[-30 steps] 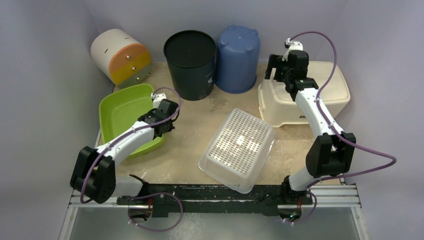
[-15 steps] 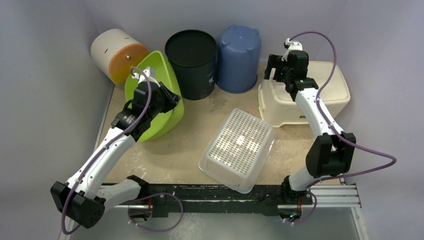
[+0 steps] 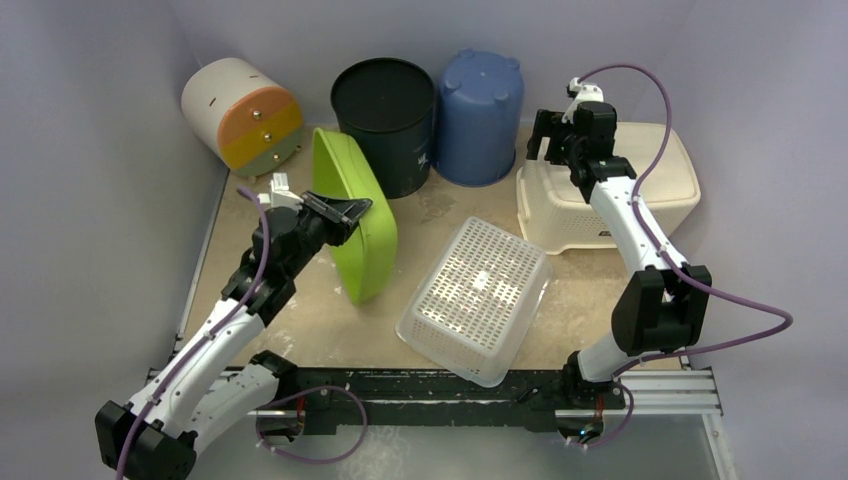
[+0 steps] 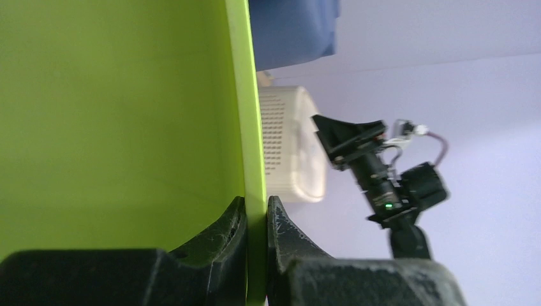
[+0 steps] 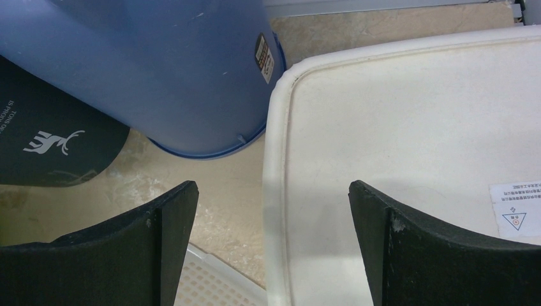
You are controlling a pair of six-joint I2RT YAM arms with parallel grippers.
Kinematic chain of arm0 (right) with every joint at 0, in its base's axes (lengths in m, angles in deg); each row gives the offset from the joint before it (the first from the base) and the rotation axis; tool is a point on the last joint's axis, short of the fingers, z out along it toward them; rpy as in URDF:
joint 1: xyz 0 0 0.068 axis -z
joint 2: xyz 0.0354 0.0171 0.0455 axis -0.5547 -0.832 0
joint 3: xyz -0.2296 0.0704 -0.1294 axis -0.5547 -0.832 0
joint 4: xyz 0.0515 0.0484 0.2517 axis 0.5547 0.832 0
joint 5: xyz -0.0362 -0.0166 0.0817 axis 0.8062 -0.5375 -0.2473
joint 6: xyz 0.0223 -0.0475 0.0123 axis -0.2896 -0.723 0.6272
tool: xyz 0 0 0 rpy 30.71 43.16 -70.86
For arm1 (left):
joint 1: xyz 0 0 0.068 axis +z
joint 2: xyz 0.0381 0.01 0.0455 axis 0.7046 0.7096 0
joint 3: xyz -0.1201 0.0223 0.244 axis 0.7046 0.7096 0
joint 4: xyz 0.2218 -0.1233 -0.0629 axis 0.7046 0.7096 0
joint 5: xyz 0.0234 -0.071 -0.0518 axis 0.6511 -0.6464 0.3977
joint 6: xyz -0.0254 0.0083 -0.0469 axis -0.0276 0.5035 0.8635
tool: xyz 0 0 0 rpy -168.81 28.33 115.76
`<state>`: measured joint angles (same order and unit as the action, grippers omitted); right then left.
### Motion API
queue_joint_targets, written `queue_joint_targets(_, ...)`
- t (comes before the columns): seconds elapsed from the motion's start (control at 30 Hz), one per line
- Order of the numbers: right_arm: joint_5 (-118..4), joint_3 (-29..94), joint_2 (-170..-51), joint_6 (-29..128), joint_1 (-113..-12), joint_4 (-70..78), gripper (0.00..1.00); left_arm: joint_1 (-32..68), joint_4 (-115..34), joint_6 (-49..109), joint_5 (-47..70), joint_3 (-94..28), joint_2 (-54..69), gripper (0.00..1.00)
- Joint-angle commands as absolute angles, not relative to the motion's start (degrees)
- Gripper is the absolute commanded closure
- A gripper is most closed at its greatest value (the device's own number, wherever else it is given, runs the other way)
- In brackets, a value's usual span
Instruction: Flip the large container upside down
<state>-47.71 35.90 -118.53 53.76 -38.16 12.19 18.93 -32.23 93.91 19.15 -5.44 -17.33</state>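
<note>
Left gripper (image 4: 256,207) clamped tight on rim of green container (image 3: 357,215). Container on edge, near upright, between black bucket (image 3: 385,125) and perforated basket (image 3: 480,295). Right gripper (image 5: 273,191) wide open, empty, above cream bin (image 3: 640,190).

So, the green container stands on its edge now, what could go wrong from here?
1. The left hand grips only the thin rim of the green container, so it may slip or swing out of the grip.
2. If it tips over to the right, it may land on the white perforated basket close beside it and not lie flat.
3. Its far end is near the black bin and could bump it.
</note>
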Motion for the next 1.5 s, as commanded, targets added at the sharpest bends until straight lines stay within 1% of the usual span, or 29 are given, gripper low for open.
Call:
queue_joint_targets(0.0,-48.37,35.21,-115.82,54.38,-38.00,9.39,0.10,18.67,-56.49,106.12,18.40,0.91,-23.34,1.00)
queue_joint_targets(0.1,-48.54,34.46,-115.60,54.44,-38.01,8.93,0.10,18.75,-59.98,109.19,20.50,5.45,-26.14,1.00)
queue_joint_targets(0.2,-49.04,34.35,-115.90,54.68,-38.07,8.78,0.10,18.78,-58.48,109.37,21.79,9.01,-28.11,1.00)
queue_joint_targets(0.27,-49.28,34.50,-116.06,54.86,-38.02,8.64,0.10,18.92,-59.53,111.33,23.36,13.76,-29.84,1.00)
queue_joint_targets(0.37,-49.48,34.91,-116.50,54.88,-38.00,8.58,0.10,19.18,-66.46,119.24,26.42,23.60,-33.71,1.00)
queue_joint_targets(0.43,-49.49,34.97,-116.68,54.86,-38.00,8.48,0.10,19.26,-67.75,122.88,28.89,28.25,-36.77,1.00)
queue_joint_targets(0.6,-49.41,34.76,-117.03,54.87,-38.05,8.21,0.10,19.79,-50.11,121.53,32.44,28.30,-43.14,1.00)
queue_joint_targets(0.63,-49.40,34.79,-117.13,54.88,-38.00,8.26,0.10,19.98,-47.04,120.89,32.98,27.67,-43.58,1.00)
queue_joint_targets(0.7,-49.40,34.86,-117.29,55.01,-38.00,8.17,0.10,20.18,-36.18,118.54,35.00,24.35,-43.79,1.00)
queue_joint_targets(0.83,-49.35,34.79,-117.41,54.98,-38.00,8.17,0.10,20.18,-16.00,112.79,41.52,15.11,-41.62,1.00)
queue_joint_targets(1.03,-49.78,34.35,-117.41,55.26,-38.01,7.97,0.10,20.18,3.93,116.06,47.04,7.57,-34.67,1.00)
queue_joint_targets(1.23,-50.07,33.81,-117.06,55.62,-38.00,8.06,0.10,20.17,15.70,113.17,51.21,2.02,-27.31,1.00)
queue_joint_targets(1.4,-50.85,32.00,-116.59,56.54,-38.06,7.99,0.11,20.13,19.51,111.25,52.16,1.65,-24.39,1.00)
queue_joint_targets(1.47,-50.99,31.36,-116.10,56.62,-38.04,8.01,0.11,20.18,21.86,111.69,51.90,2.25,-24.84,0.95)
